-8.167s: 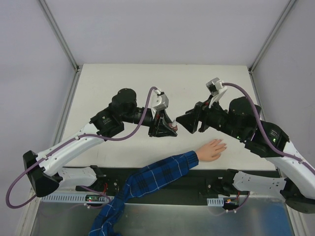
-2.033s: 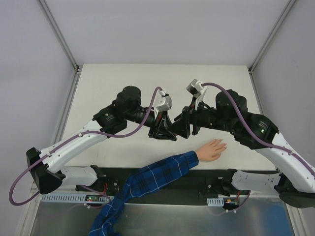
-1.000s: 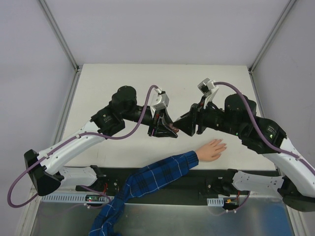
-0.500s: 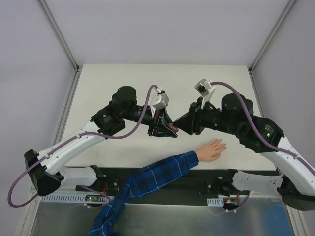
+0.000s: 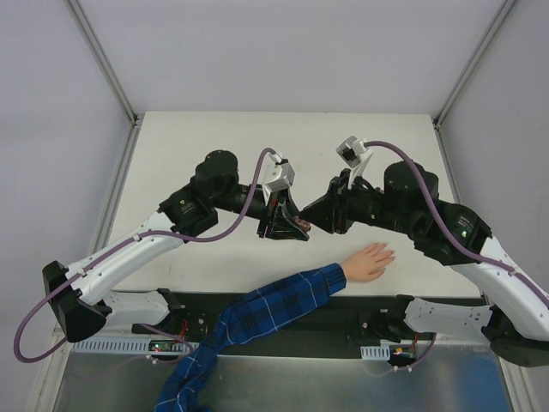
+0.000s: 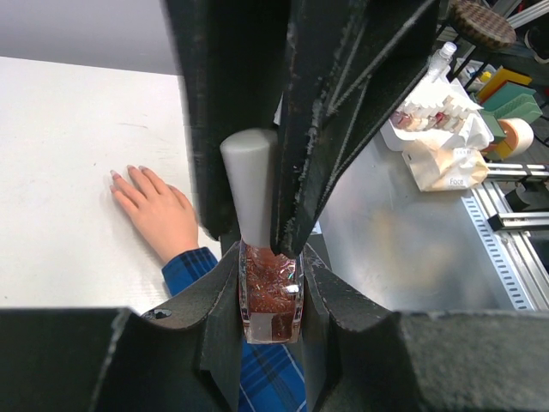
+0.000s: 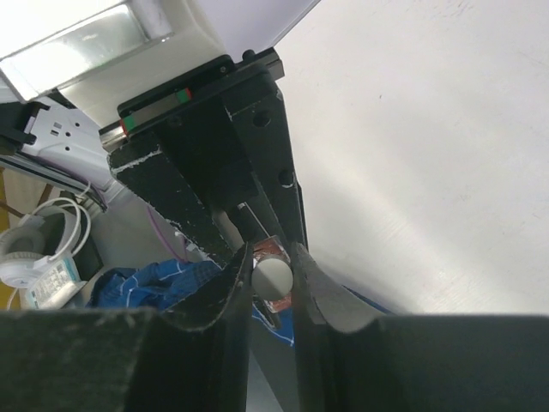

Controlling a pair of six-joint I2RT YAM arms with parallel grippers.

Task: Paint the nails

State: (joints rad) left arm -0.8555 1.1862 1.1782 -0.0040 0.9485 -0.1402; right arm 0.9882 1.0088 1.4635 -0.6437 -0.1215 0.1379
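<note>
Two sets of jaws tip to tip above the desk [image 5: 214,137]; left jaws clamped tight on the flat sides of a small glass bottle [image 6: 270,296] full of reddish glitter, upright in the left wrist view; right jaws closed from the side on the pale grey cap [image 6: 249,184] of that bottle, one dark finger pressed to each side; cap meeting the bottle's top with no gap visible. From the right wrist, same cap end-on as a pale disc between the right jaws, a sliver of bottle behind it. Well apart from both jaws, the tiny nails [image 6: 114,175], on a peach hand [image 5: 371,262] lying flat, palm down, on the desk, nearer the arm bases than the jaws and toward the right jaws' side; past the left jaws, only faint pinkish tips; painted or bare, cannot tell. Blue plaid sleeve [image 5: 274,307] trailing from the wrist, passing beneath the left jaws in the wrist view.
</note>
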